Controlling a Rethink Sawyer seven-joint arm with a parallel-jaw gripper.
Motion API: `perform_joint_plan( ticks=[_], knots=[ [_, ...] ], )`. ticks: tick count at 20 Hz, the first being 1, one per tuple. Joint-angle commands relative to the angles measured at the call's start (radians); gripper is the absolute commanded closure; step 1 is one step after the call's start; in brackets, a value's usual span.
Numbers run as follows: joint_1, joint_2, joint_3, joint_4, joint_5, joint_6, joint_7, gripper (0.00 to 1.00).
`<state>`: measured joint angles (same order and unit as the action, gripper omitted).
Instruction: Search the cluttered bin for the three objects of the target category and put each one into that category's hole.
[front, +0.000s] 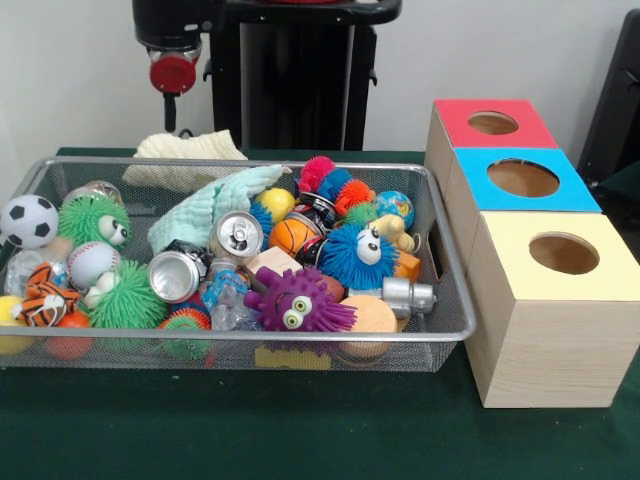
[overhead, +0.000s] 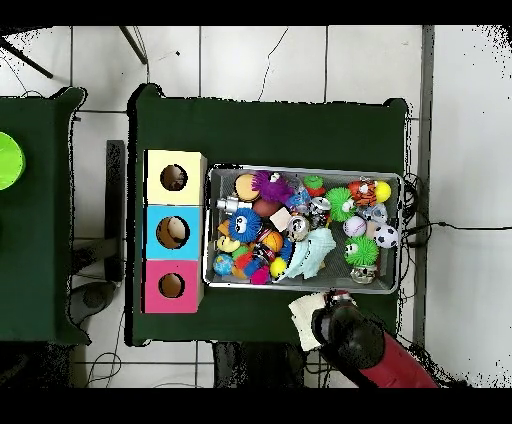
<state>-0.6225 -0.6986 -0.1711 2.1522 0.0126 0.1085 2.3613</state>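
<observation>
bin (front: 455, 300) crammed, box holes (front: 564, 253) unobstructed

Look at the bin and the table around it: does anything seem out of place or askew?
Yes. A cream cloth lies on the table outside the wire bin, behind its far rim, while the other clutter sits inside. A mint cloth is draped loosely over the toys. The three boxes stand in a neat row.

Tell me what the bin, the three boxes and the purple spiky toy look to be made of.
Bin: metal wire mesh, silvery; you can see through its walls. Boxes: pale wood by the visible grain, probably plywood, with matte painted tops in red, blue and yellow. Purple toy: soft rubber, most likely, judging by its many thin floppy spikes; plastic-looking eyes.
</observation>
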Motion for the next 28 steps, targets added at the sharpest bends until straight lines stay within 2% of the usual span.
perform_joint_plan(
  ticks=[1, 8, 17, 23, 28],
  knots=[
    [-0.049, 0.073, 0.129, -0.128, 0.035, -0.044, 0.094, 1.0],
    [-0.036, 0.104, 0.132, -0.152, 0.034, -0.091, 0.115, 1.0],
    [0.008, 0.115, 0.105, -0.173, 0.063, -0.099, 0.136, 1.0],
    [-0.06, 0.238, 0.176, -0.221, 0.018, -0.261, 0.136, 1.0],
    [-0.051, 0.228, 0.164, -0.226, 0.028, -0.227, 0.126, 1.0]
  ],
)
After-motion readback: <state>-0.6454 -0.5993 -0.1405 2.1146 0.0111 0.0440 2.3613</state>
